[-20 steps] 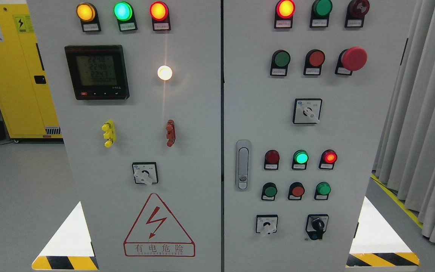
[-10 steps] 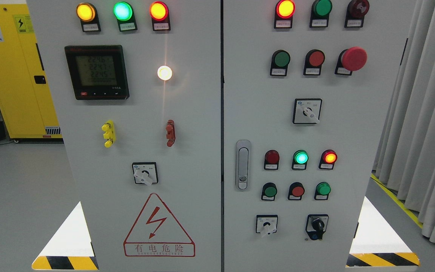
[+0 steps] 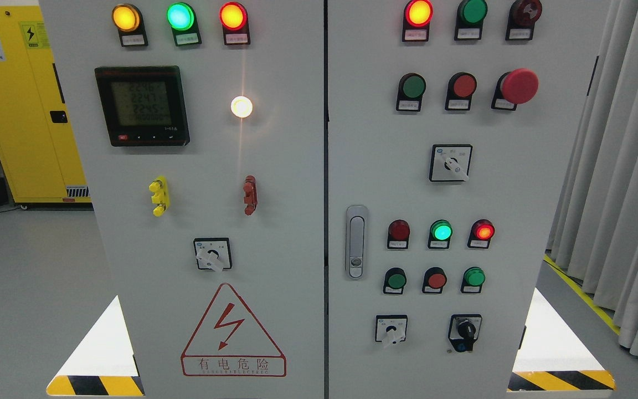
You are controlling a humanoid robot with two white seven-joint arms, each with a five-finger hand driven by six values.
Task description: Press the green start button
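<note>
Progress on the press looks to be at the very start, as we judge it: in the head view neither of our hands nor any arm is in the picture, so we cannot say how far open either hand is or whether it has hold of anything.

We take the red mushroom button on the right-hand door as our landmark. Several green buttons could be the one meant, and the small labels are too fine for us to read. One green push button sits in the same row, two places to its left, with a red push button between them. Well below the mushroom button, a lower row holds another green button, a red one and a brighter green button. Just above that row a green lamp glows beside a lit red lamp.

Nothing touches any of these buttons. By our reading, everything is left to do: bring a hand into view, settle which green button is the start, and push it.
</note>
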